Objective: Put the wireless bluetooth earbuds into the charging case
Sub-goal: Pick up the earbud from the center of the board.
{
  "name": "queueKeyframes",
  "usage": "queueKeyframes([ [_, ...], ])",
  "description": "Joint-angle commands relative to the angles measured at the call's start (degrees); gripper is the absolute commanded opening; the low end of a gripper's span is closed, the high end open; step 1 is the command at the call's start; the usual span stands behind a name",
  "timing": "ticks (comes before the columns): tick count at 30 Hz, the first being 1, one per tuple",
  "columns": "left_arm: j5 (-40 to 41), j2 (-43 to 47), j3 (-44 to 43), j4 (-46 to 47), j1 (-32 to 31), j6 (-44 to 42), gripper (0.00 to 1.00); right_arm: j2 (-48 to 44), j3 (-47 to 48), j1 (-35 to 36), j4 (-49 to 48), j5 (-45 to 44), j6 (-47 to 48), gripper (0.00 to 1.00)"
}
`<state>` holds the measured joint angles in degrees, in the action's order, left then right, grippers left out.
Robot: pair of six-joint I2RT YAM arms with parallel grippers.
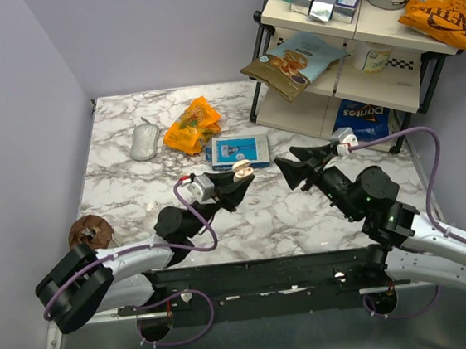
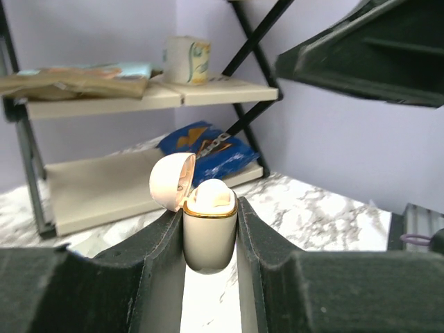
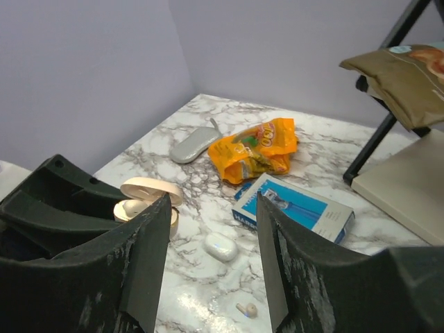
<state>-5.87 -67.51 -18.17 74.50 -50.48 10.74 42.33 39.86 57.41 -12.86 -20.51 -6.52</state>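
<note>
charging case point(image 2: 208, 243) is clamped upright in the left gripper point(image 2: 209, 227) jaws, lid open, a pale earbud point(image 2: 211, 196) apparently seated inside; right gripper point(image 3: 214, 208) jaws stand apart, empty; a tiny cream earbud point(image 3: 244, 310) on the marble table point(image 3: 312, 159) looks yet to go in

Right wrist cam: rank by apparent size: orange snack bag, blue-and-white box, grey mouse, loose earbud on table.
1. blue-and-white box and orange snack bag: look alike, box nearer, so unranked
2. grey mouse
3. loose earbud, smallest
</note>
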Motion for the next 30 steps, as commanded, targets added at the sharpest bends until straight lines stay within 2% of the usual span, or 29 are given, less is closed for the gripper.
queueKeyframes([
  [1,6.8,3.2,3.0,9.1,0.1,-2.1,0.00,-1.9,-3.4,-1.5,7.8,-8.7,-6.4,0.61],
  [4,8.5,8.2,4.5,4.8,0.1,-3.3,0.00,1.4,-4.7,-5.8,12.6,-5.4,-14.9,0.59],
  [6,8.9,12.5,5.5,0.9,0.1,-3.4,0.00,7.2,-5.2,-8.6,14.8,-1.6,-19.6,0.59],
  [7,8.9,13.9,5.9,-0.3,0.1,-3.4,0.00,9.7,-5.1,-9.3,15.3,2.5,-20.6,0.59],
  [13,9.1,23.9,7.4,-9.8,0.0,-3.4,0.00,29.5,0.6,-10.0,16.0,13.4,-20.9,0.59],
  [22,10.6,31.2,10.8,-13.8,-0.2,-1.9,0.00,41.2,4.5,-10.7,14.6,15.9,-20.7,0.61],
  [30,10.8,33.8,11.3,-16.4,-0.3,-2.2,0.00,49.3,7.2,-12.2,13.4,17.6,-22.1,0.54],
])
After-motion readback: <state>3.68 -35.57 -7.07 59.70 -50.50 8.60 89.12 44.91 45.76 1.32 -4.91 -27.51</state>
